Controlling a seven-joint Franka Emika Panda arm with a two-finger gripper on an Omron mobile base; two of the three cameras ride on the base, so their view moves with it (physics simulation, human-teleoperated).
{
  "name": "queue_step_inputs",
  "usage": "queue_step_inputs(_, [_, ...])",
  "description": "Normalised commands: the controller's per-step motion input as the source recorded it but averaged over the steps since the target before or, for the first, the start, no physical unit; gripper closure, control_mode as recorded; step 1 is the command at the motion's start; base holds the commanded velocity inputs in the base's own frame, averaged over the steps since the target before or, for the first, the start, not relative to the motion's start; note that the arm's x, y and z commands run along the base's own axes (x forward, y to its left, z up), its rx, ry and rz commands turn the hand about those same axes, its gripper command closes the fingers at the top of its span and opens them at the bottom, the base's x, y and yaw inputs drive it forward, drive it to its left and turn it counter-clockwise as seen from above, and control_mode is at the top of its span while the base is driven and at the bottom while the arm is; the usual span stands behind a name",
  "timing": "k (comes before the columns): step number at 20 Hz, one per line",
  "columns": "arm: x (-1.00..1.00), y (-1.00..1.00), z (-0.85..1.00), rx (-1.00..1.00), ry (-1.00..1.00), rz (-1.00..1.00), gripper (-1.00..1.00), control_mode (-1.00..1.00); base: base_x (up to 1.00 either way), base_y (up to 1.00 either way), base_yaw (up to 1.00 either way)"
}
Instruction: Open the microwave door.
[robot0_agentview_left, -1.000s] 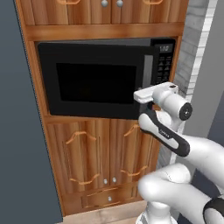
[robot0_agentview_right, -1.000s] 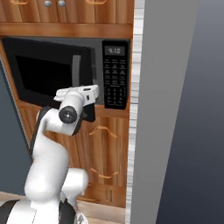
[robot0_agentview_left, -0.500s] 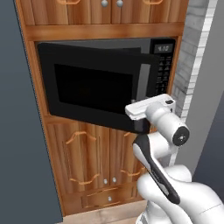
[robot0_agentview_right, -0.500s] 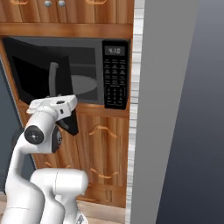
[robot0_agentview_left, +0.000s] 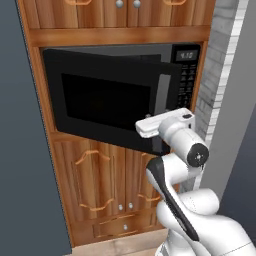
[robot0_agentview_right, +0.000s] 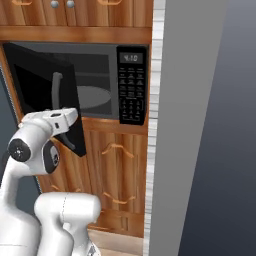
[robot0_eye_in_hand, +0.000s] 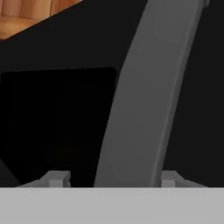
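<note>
the microwave door is standing partly open, swinging out on its left hinge. its grey bar handle is sitting between the gripper tips, jaws spread wider than the bar, so not really pinching. i'd be hooking the bar and pulling in an arc around the hinge, not straight back. the dark wall to the left isn't limiting the swing.

You see a glossy white rounded arm with dark joint bands and round grey end caps, a boxy white hand housing, and two small grey fingertips.
</note>
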Motion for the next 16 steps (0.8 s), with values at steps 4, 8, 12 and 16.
queue_step_inputs(4, [-1.0, -0.39, 0.01, 0.02, -0.01, -0.11, -1.0, -1.0, 0.0, 0.0, 0.0])
queue_step_inputs(8, [-1.0, -0.59, 0.05, 0.1, -0.01, -0.17, -1.0, -1.0, 0.0, 0.0, 0.0])
queue_step_inputs(12, [-0.99, -0.73, 0.14, 0.16, 0.01, -0.1, -1.0, -1.0, 0.0, 0.0, 0.0])
queue_step_inputs(16, [-0.45, -1.0, 0.05, 0.37, 0.12, 0.0, -1.0, -1.0, 0.0, 0.0, 0.0])
